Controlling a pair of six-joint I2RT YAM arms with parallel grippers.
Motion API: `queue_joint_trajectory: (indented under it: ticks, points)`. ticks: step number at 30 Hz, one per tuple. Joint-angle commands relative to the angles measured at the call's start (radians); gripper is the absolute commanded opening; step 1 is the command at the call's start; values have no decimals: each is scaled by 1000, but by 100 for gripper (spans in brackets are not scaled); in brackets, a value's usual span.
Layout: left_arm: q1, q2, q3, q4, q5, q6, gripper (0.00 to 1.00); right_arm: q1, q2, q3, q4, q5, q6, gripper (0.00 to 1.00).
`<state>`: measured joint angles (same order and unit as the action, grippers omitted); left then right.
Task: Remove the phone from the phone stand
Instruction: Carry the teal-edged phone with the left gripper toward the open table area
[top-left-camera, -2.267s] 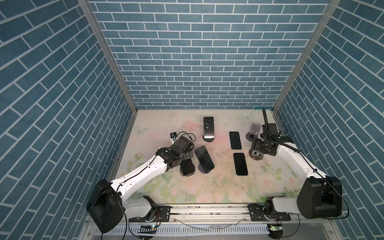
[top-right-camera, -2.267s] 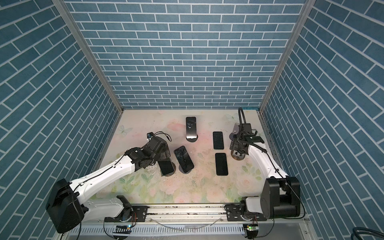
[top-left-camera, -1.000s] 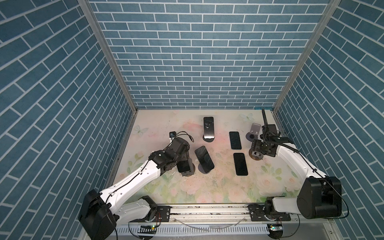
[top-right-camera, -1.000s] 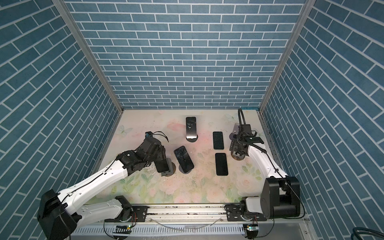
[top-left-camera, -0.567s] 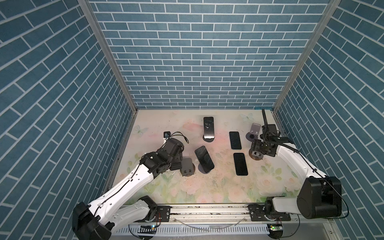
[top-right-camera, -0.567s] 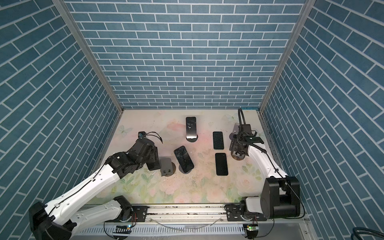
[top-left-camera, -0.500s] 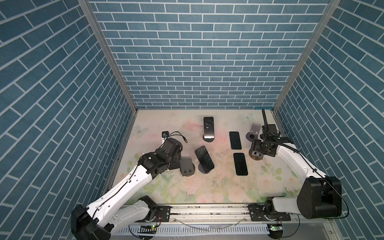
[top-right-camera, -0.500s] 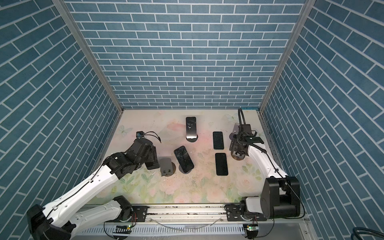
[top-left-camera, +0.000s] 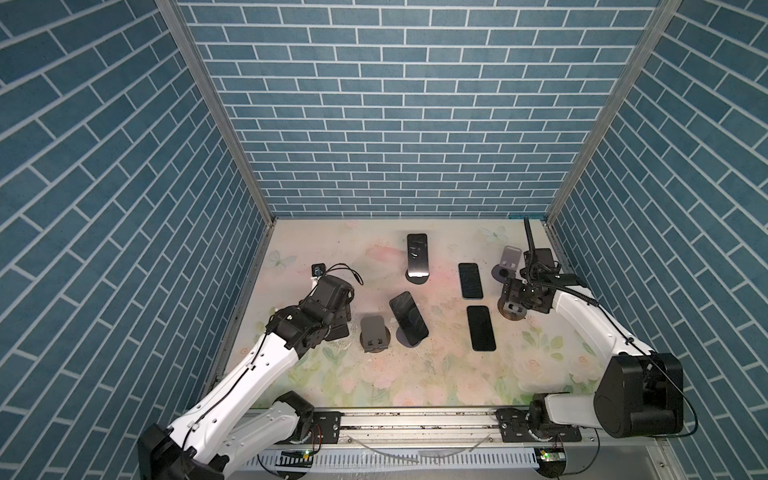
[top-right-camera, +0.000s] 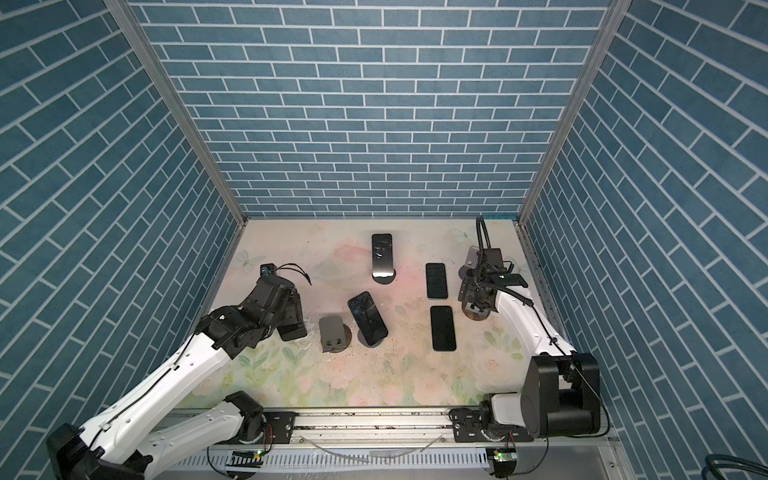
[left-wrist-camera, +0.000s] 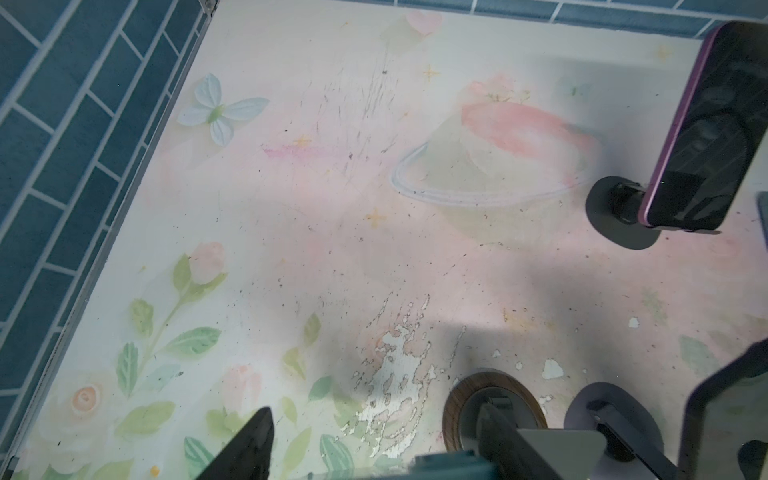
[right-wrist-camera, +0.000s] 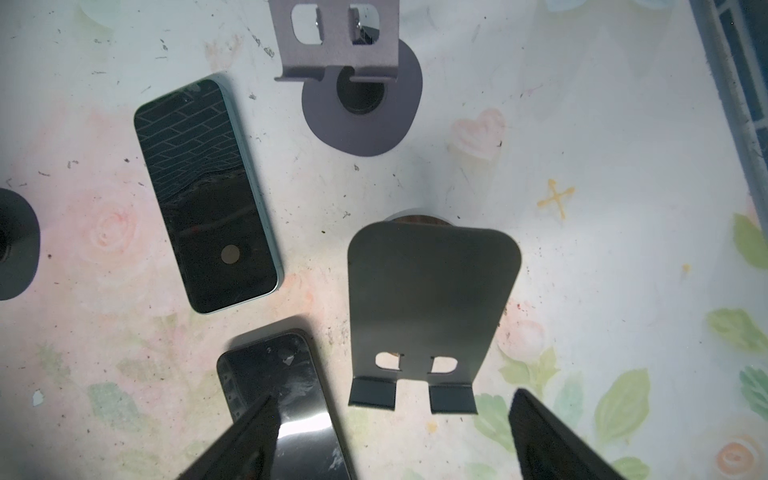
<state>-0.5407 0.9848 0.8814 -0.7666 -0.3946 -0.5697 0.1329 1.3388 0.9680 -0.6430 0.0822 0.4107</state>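
My left gripper (top-left-camera: 337, 326) is shut on a dark phone (top-right-camera: 296, 330) and holds it just left of the grey phone stand (top-left-camera: 374, 332), whose plate is bare. In the left wrist view the phone's teal edge (left-wrist-camera: 449, 462) shows between my fingers (left-wrist-camera: 253, 444), with the stand's wood-rimmed base (left-wrist-camera: 490, 401) beside them. My right gripper (top-left-camera: 515, 305) hangs open over a second bare stand (right-wrist-camera: 432, 311) at the right, its fingers either side of the stand's lip.
Two more phones lean on stands: one at the back centre (top-left-camera: 417, 259), one mid-floor (top-left-camera: 409, 318). Two phones lie flat (top-left-camera: 470, 280) (top-left-camera: 481, 328) right of centre. An empty grey stand (top-left-camera: 509, 262) sits back right. Brick walls enclose three sides.
My left gripper has carried the phone leftward off the grey stand, leaving the plate bare. The right arm has not moved.
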Motion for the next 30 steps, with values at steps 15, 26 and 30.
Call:
queue_joint_trajectory:
  ticks: [15,26,30]
  points:
    - [174,174,-79,151,123,82,42,4,-57,40,-28,-36,25,87]
    - [254,415,4,202,161,160,42,5,-116,67,-34,-62,42,88]
    - [269,508,45,224,178,180,40,5,-131,76,-50,-60,41,87]
